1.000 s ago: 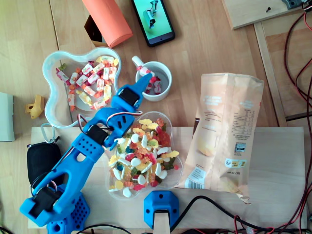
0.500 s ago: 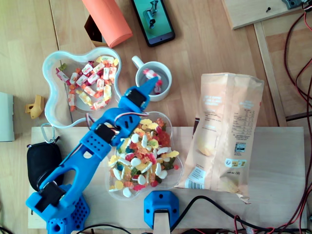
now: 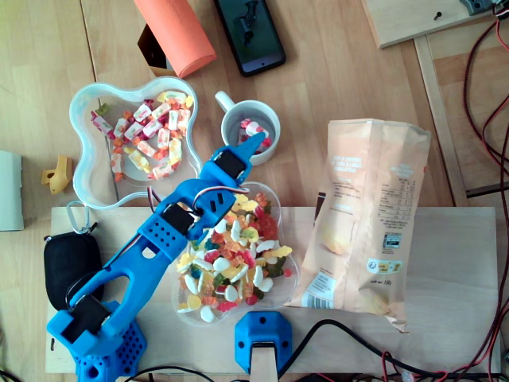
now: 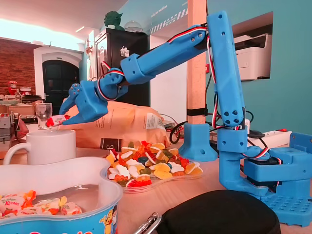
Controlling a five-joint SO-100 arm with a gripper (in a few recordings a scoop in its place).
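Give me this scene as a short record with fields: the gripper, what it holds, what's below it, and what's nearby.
gripper: blue gripper, hanging over the mug
holds: wrapped candy, pinched at the fingertips
below: white mug, a few candies inside in the overhead view
nearby: gummies in a clear dish; bowl of wrapped sweets; snack bag

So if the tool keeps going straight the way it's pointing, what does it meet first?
Perhaps the white mug: the tool hangs above its rim, pointing mostly sideways and only slightly down, so the far rim or what lies past it comes first. Depth is unclear.
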